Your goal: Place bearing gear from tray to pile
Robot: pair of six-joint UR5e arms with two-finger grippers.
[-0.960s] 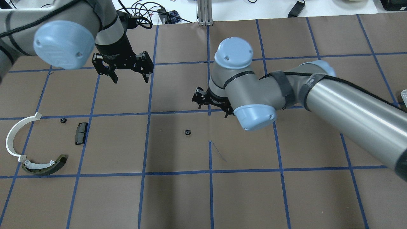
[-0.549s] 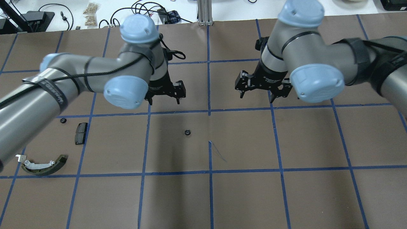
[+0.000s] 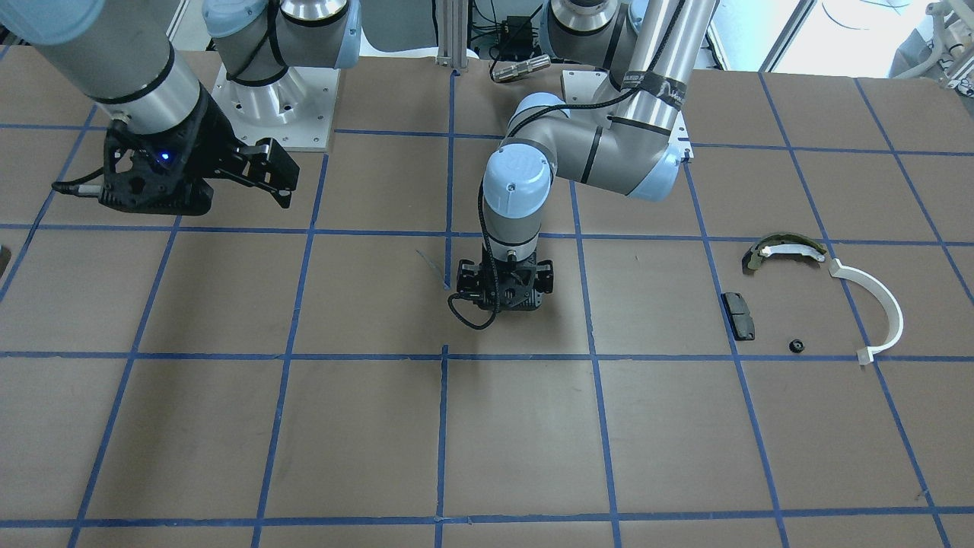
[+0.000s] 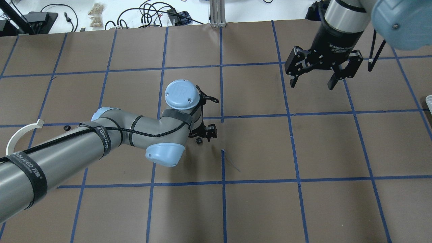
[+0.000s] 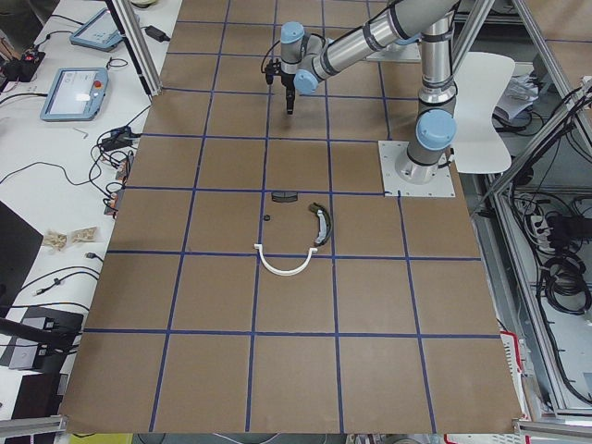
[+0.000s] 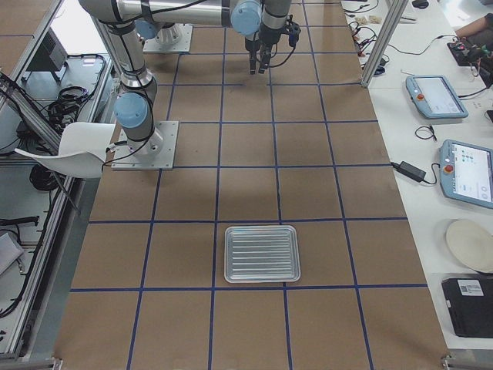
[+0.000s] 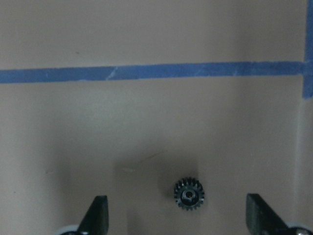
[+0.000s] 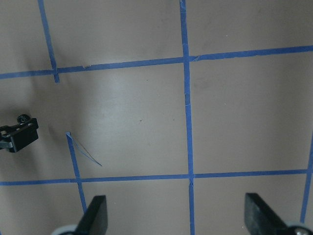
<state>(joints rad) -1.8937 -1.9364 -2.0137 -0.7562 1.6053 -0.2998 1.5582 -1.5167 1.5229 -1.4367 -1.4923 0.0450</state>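
Observation:
The bearing gear [image 7: 190,194], small, black and toothed, lies on the brown table near its centre [image 4: 199,141]. My left gripper [image 7: 177,215] is open and low over it, one finger on each side, not touching. It also shows in the overhead view [image 4: 204,132] and the right wrist view. My right gripper [image 4: 313,84] is open and empty at the back right, high above the table. The pile lies at the robot's left end: a white half-ring [image 3: 883,304], an olive-and-white shoe [image 3: 784,250], a black pad [image 3: 739,316] and a second small gear [image 3: 797,346].
The ribbed metal tray [image 6: 262,253] stands at the table's right end with nothing visible in it; its edge shows in the overhead view [image 4: 429,101]. Blue tape lines grid the table. Cables and gear lie beyond the far edge.
My left arm has swung from the back left to the centre and come down over the gear. My right arm has drawn back to the far right. The gear has not moved.

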